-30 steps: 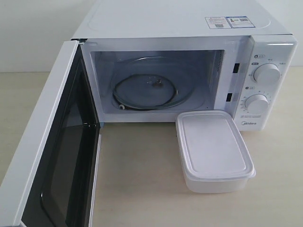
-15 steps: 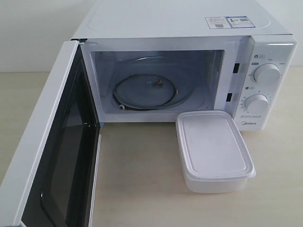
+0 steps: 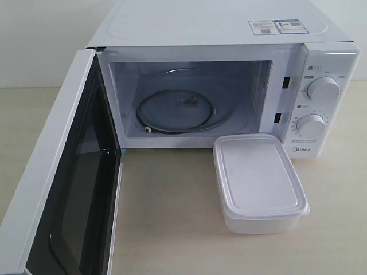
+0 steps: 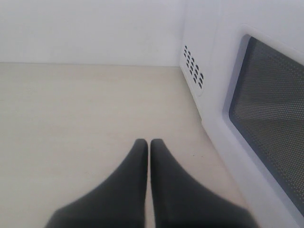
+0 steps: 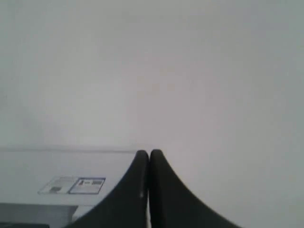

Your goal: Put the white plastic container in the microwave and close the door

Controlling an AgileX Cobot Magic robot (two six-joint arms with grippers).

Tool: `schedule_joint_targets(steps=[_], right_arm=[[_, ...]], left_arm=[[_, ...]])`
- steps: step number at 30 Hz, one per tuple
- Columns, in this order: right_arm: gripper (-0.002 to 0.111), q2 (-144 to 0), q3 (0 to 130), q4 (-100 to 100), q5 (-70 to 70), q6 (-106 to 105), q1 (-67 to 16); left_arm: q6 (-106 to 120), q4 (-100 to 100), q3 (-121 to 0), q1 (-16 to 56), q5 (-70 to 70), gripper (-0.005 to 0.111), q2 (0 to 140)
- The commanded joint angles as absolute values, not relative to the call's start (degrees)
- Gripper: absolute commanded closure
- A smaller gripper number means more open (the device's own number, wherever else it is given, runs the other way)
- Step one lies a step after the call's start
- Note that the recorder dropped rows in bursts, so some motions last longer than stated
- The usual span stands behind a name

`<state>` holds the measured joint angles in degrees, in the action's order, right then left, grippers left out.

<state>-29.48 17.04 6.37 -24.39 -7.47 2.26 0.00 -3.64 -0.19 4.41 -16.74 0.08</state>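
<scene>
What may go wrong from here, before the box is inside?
The white plastic container stands at the opening's right edge, by the dial panel; pushed straight in, it may hit the microwave frame.
The left pincer, shut, hangs near the open door's outer side and may bump it.
The right pincer is shut too and must open to grasp.

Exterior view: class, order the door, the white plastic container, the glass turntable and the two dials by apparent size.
1. door, nearest the camera
2. white plastic container
3. glass turntable, set farther back
4. upper dial and lower dial look alike; unranked
</scene>
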Motion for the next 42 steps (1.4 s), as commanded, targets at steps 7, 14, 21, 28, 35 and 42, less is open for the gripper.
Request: schedule_joint_targets(steps=[7,14,21,28,35,42], right_arm=[[0.109,-53.4,17.2,1.7,-31.2,-3.4,2.2],[0.109,-68.0,14.0,-3.1,-48.4,1.3,2.2],[0.109,-80.5,10.4,-3.4,-57.0,3.1,2.2],[0.109,-94.2,10.2,-3.4,-57.6,8.5,2.2],[0.109,-96.1,15.6,-18.2,-41.5,28.2,2.2],[0.109,-96.1,21.3,-32.1,-34.4,35.1,2.2]], left_arm=[[0.5,-3.6,0.0,4.7,-16.9,0.102,0.0],[0.5,-3.6,0.0,4.7,-16.9,0.102,0.0],[0.5,-3.6,0.0,4.7,-16.9,0.102,0.0],[0.5,-3.6,0.0,4.7,-16.9,0.102,0.0],[0.5,-3.6,0.0,4.7,-16.9,0.102,0.0],[0.5,-3.6,0.0,4.7,-16.9,0.102,0.0]])
